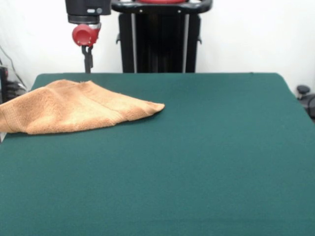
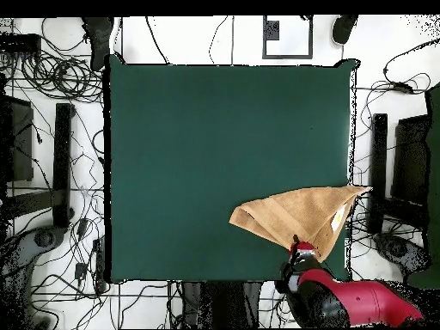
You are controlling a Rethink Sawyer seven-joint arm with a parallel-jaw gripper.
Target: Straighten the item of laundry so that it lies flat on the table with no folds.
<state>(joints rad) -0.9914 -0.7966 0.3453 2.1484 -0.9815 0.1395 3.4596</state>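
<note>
Front and overhead views of the workspace. Your hand point(image 1: 87, 61) hangs from the red and black arm point(image 2: 344, 302) above the table's point(image 1: 197, 157) edge, on the robot's side; only a thin dark stem shows below the red knuckle, so you cannot tell from either view whether the hand is wide or narrow, and it appears to hold nothing. Just below and in front of the hand lies the towel point(image 1: 74, 110), orange-tan, folded over on itself into a rough triangle. Seen from above, the towel point(image 2: 296, 219) sits directly beyond the hand, one corner reaching to or just past the table's point(image 2: 215, 155) side edge and another tapering toward the table's middle. A woven band runs along one side of it. The green cloth away from the hand lies bare.
</note>
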